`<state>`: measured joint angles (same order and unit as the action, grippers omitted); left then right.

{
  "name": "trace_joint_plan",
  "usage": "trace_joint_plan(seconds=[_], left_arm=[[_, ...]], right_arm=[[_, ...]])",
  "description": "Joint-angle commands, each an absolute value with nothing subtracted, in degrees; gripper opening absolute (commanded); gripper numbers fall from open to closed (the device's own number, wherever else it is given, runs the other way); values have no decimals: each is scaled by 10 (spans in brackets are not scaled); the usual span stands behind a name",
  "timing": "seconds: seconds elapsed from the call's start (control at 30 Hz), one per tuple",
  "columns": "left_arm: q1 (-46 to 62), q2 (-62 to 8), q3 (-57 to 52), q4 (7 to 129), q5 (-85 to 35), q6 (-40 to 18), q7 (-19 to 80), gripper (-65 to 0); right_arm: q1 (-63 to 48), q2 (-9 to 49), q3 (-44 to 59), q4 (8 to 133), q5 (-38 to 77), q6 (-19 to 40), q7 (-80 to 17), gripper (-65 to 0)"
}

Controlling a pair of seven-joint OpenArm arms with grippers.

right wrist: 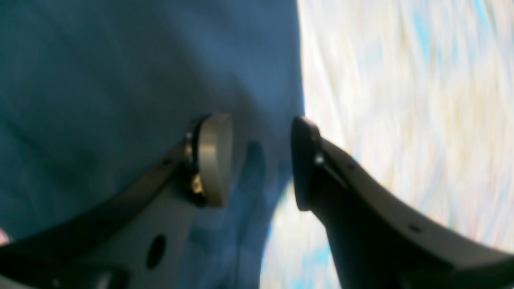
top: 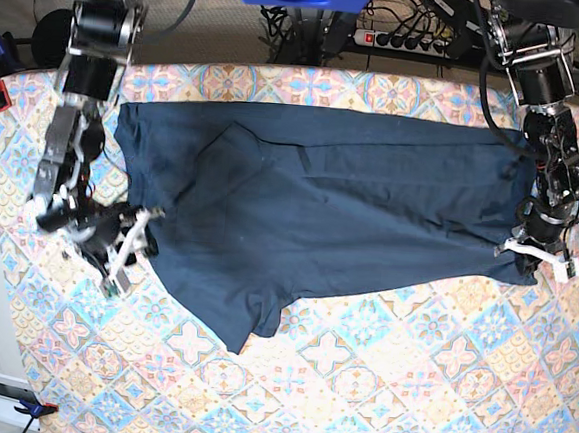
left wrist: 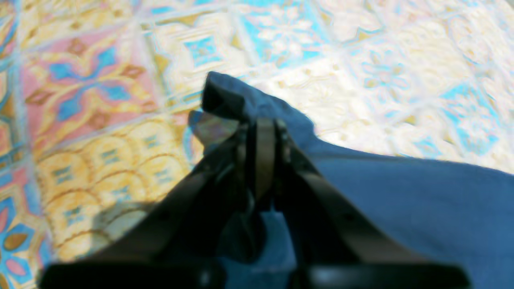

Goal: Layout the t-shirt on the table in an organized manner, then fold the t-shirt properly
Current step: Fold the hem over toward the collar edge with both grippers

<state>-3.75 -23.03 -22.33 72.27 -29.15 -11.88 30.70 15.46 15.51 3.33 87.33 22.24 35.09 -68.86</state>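
Note:
The dark navy t-shirt [top: 320, 209] lies spread across the table [top: 357, 382], one sleeve pointing toward the front edge. At the right end of the base view, my left gripper [top: 527, 251] sits on the shirt's corner. Seen from the left wrist, the left gripper [left wrist: 261, 128] is shut on a bunched fold of the t-shirt [left wrist: 401, 200], raised a little off the table [left wrist: 100, 160]. My right gripper [top: 137, 245] is at the shirt's left edge. From the right wrist, the right gripper [right wrist: 259, 160] is open, its fingers [right wrist: 215, 160] straddling the edge of the t-shirt [right wrist: 120, 80] over the table [right wrist: 401, 100].
A cable and a white strip [top: 404, 40] lie at the table's front left corner. Both arm bases stand at the far corners. Patterned cloth shows bare along the front half of the table.

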Motion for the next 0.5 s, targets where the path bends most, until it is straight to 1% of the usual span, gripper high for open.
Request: trace_joint_plan(seconds=[0.0, 0.23, 0.47], left_arm=[[-44, -243, -227, 735, -297, -118, 294, -650], [-25, -247, -228, 736, -362, -118, 294, -650], [-18, -247, -228, 736, -364, -118, 294, -650]], right_arm=[[175, 163, 24, 858, 211, 350, -676, -411], [263, 163, -47, 693, 191, 350, -582, -410], [333, 163, -57, 527, 190, 350, -481, -410]])
